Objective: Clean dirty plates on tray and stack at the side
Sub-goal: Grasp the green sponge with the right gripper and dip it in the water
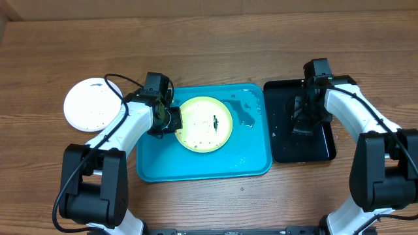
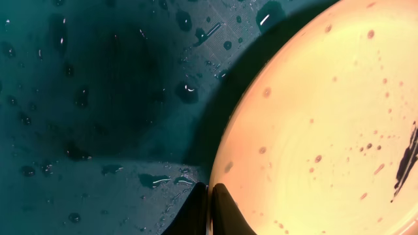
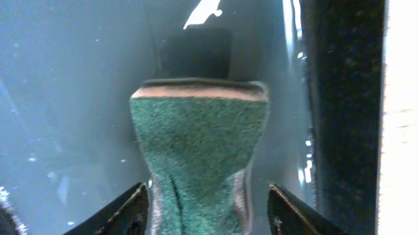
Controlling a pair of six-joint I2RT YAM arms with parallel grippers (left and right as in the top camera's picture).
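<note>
Grips, with closed left gripper point(image 1: 168, 121), the nine o'clock rim of the speckled yellow-green plate point(image 1: 208, 125) lying mid-tray point(image 1: 251, 163). Straddles, with right gripper point(image 3: 208, 192) jaws parted, the sponge point(image 3: 199, 143) over the black tray point(image 1: 323, 149) at three o'clock. Shows the white plate point(image 1: 93, 104) off-tray at ten o'clock. Seemingly leaves scrubbing and stacking to do.

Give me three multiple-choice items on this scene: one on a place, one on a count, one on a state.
1. Relative to the teal tray, the white plate lies:
A inside it
B on the table, to its left
C under it

2. Plates on the teal tray:
A one
B none
C three

3. The left tool is:
A open
B out of view
C shut on the yellow-green plate

Key:
1 B, the white plate rests on bare wood.
2 A, only the yellow-green plate sits there.
3 C, the left wrist view shows it pinching the rim.
</note>
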